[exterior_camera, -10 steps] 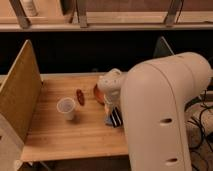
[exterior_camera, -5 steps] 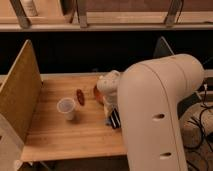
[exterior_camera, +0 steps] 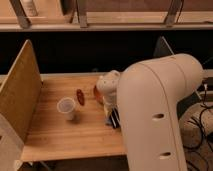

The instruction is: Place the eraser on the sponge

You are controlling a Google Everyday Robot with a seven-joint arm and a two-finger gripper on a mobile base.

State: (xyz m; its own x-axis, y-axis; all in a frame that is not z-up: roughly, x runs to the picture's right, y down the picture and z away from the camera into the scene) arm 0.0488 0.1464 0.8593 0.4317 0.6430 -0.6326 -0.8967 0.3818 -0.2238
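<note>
On the pale wooden table (exterior_camera: 55,135) I see a small translucent plastic cup (exterior_camera: 66,107). Just right of it lies a small dark red oblong thing (exterior_camera: 80,96). Further right of the cup, the white gripper (exterior_camera: 111,107) hangs low over the tabletop, half hiding a round orange dish (exterior_camera: 95,93). The long black striped eraser (exterior_camera: 114,119) sits directly beneath the gripper. I cannot tell whether the gripper is open, closed or holding it.

Cup (exterior_camera: 66,107) upright on desk (exterior_camera: 55,140); red oblong (exterior_camera: 80,96) just beside it; orange dish (exterior_camera: 95,92) half hidden; board (exterior_camera: 20,95) along left edge. Jaws low, desk's right.
</note>
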